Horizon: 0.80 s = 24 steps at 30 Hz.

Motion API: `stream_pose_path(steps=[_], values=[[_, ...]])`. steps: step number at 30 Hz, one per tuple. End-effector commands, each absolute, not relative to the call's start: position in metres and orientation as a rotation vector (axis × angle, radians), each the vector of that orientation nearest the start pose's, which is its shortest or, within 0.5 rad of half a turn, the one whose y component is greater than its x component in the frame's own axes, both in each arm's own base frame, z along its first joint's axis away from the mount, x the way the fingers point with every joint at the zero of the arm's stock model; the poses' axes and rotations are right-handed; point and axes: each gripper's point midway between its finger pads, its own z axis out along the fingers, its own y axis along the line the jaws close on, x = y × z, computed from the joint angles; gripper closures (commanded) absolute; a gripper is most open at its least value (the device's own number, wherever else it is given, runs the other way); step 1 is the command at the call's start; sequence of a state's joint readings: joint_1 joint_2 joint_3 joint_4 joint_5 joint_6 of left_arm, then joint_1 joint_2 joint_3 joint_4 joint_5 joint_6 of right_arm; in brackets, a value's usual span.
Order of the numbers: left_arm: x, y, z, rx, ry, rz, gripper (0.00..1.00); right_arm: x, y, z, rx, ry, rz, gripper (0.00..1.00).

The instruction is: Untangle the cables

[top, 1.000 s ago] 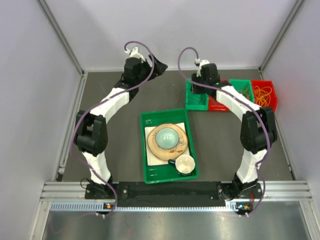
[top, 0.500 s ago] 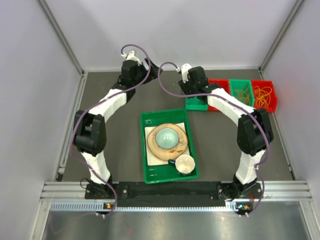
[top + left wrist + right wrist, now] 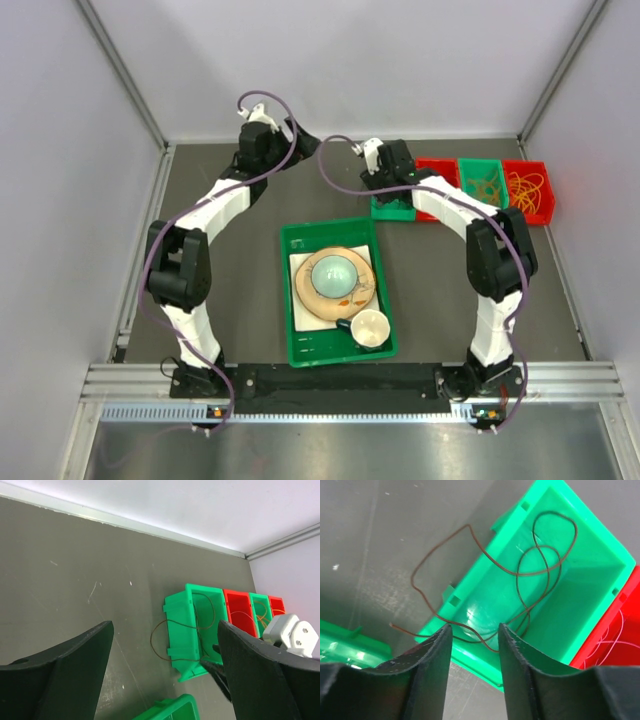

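My right hand hangs over the rim of the end green bin, fingers parted with a clear gap and nothing pinched. Inside that bin lies a looped black cable, tangled with a brown cable. The brown one climbs over the bin's side wall and trails out onto the bare counter, and its loose end lies near the corner of the green tray. A red bin butts against the bin's other side and holds thin pale-red strands. From above, a second green bin and a last red bin carry the row on, with yellow-orange cables heaped in the last. My left hand is spread wide and empty over open counter near the back wall, well apart from the bins. Bare grey counter lies between my two hands
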State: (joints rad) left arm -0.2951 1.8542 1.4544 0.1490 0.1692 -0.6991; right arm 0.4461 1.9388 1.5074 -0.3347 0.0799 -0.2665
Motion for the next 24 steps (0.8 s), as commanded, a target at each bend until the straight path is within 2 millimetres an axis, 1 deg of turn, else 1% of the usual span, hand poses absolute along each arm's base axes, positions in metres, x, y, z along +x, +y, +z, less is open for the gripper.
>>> stream_pose_path(steps=[1,3,4,8,11,13,14,15,16,19,20,22,24], values=[[0.523,-0.218,0.272,-0.223,1.802,-0.878,0.10,0.490,0.196,0.122,-0.733,2.170,0.009,0.59],[0.523,-0.219,0.272,-0.225,1.802,-0.886,0.10,0.493,0.195,0.122,-0.740,2.174,0.007,0.59],[0.523,-0.219,0.271,-0.226,1.804,-0.888,0.10,0.494,0.195,0.117,-0.753,2.180,-0.001,0.59],[0.524,-0.219,0.270,-0.227,1.804,-0.889,0.10,0.499,0.192,0.113,-0.742,2.190,0.003,0.59],[0.524,-0.219,0.269,-0.227,1.807,-0.890,0.10,0.501,0.193,0.112,-0.733,2.182,0.011,0.65],[0.523,-0.220,0.270,-0.226,1.808,-0.891,0.10,0.502,0.194,0.112,-0.729,2.179,0.010,0.78],[0.524,-0.219,0.270,-0.228,1.807,-0.886,0.10,0.501,0.192,0.113,-0.726,2.180,0.006,0.91],[0.524,-0.219,0.269,-0.227,1.809,-0.887,0.10,0.502,0.191,0.114,-0.719,2.178,0.003,0.97],[0.524,-0.219,0.270,-0.228,1.807,-0.886,0.10,0.502,0.191,0.116,-0.713,2.171,0.000,1.00],[0.523,-0.219,0.272,-0.224,1.804,-0.887,0.10,0.502,0.182,0.126,-0.666,2.157,-0.020,1.00],[0.524,-0.219,0.271,-0.225,1.805,-0.887,0.10,0.502,0.174,0.133,-0.637,2.152,-0.021,1.00],[0.523,-0.219,0.271,-0.223,1.806,-0.888,0.10,0.503,0.168,0.139,-0.604,2.144,-0.014,1.00],[0.523,-0.220,0.270,-0.224,1.808,-0.890,0.10,0.503,0.157,0.147,-0.571,2.135,-0.029,1.00]])
